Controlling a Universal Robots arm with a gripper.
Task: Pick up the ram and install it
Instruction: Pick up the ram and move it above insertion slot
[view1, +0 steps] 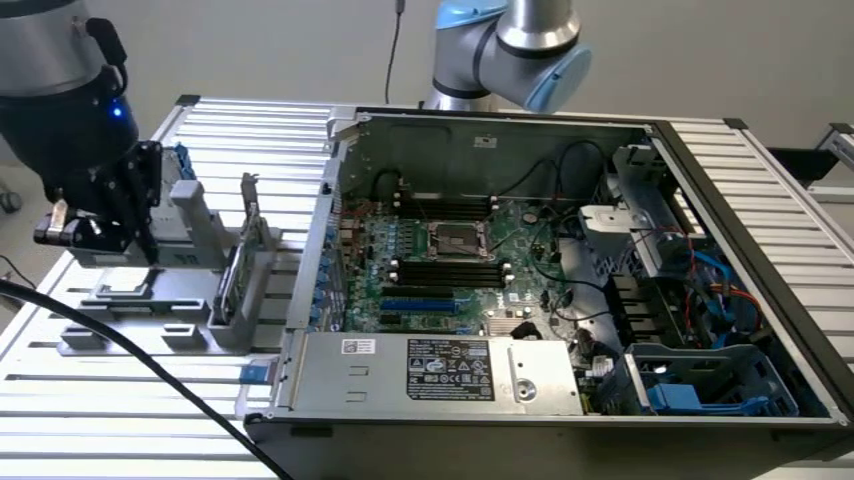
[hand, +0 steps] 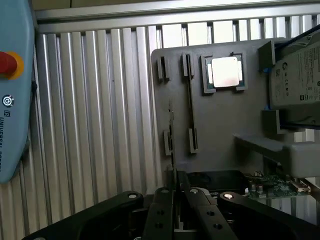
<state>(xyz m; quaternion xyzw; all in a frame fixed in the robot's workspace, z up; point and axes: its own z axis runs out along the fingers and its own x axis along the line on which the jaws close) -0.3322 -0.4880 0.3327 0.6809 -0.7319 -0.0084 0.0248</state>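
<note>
You had the computer case (view1: 667, 140) lying open on the slatted table (view1: 254, 120), towards the exterior view's right, and the holder plate (view1: 134, 310) on the same table just beside it, on the exterior view's left. Inside the case the motherboard (view1: 534, 250) lay flat, its processor socket (view1: 451, 238) in the middle with memory slots (view1: 447, 208) behind it and more in front. The power supply (view1: 441, 370) sat along the near wall and the drive cage (view1: 707, 380) in the near right corner. The arm's base (view1: 514, 50) stood behind the case. On the plate the processor chip (hand: 225, 72) lay in a recess, with the hard drive (hand: 295, 80) just beside it. Your gripper (hand: 174, 192) hung over the plate with the ram (hand: 172, 150) edge-on between its fingers (hand: 162, 215).
</note>
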